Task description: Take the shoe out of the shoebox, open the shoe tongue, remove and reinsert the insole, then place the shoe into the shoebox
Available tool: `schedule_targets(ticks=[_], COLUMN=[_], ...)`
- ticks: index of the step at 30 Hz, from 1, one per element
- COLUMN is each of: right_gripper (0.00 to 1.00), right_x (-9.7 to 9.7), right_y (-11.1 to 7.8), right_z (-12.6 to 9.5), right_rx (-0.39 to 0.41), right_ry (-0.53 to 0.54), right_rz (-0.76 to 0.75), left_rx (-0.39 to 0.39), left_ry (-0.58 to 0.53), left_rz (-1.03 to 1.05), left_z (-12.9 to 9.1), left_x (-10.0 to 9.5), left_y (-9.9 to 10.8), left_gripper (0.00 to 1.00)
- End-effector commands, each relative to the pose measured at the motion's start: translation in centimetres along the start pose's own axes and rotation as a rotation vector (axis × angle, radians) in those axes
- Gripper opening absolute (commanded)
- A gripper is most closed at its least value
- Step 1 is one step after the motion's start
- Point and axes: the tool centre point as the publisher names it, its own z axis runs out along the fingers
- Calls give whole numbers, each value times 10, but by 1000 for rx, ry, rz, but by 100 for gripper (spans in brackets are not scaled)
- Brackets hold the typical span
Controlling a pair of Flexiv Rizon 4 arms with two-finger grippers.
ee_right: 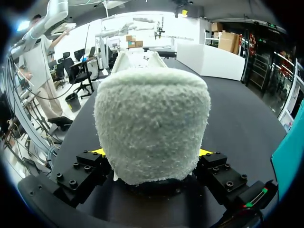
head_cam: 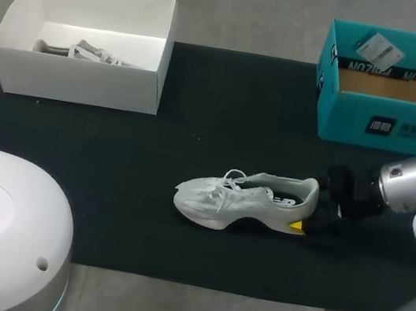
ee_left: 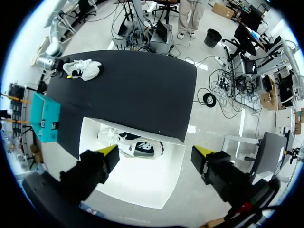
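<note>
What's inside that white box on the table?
A pale shoe lies inside the white box. In the head view the box's near wall hides the shoe's lower part.

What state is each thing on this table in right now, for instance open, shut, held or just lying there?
White shoebox: open, no lid.
Shoe in the box: lying inside the white shoebox, untouched.
Shoe on the mat: upright on its sole, gripped at the heel.
Teal box: open, no shoe visible inside.
Left gripper: open, empty, above the white shoebox.
Right gripper: shut on the shoe's heel.
</note>
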Motion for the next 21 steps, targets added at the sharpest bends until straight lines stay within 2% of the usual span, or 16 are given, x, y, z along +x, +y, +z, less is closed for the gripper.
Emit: schedule_targets(ticks=[1,5,8,11,21], right_gripper=[0,0,0,0,0], right_x=[-2,-2,-2,-2,-2], right_y=[-1,-1,-1,-1,-1], right_z=[5,5,5,5,5], right_rx=[1,1,1,1,1], right_ry=[-3,-3,-3,-3,-3], right_rz=[0,0,0,0,0], left_rx=[82,12,-98,-150,-150], left_ry=[-152,-171,-138,-123,-123], left_rz=[-698,-821,-924,-925,-925], left_z=[-3,-10,-15,-19,-19], left_x=[1,-9,-21,-39,-39], left_y=[-14,-34,-45,-58,-58], left_gripper=[100,100,100,100,100])
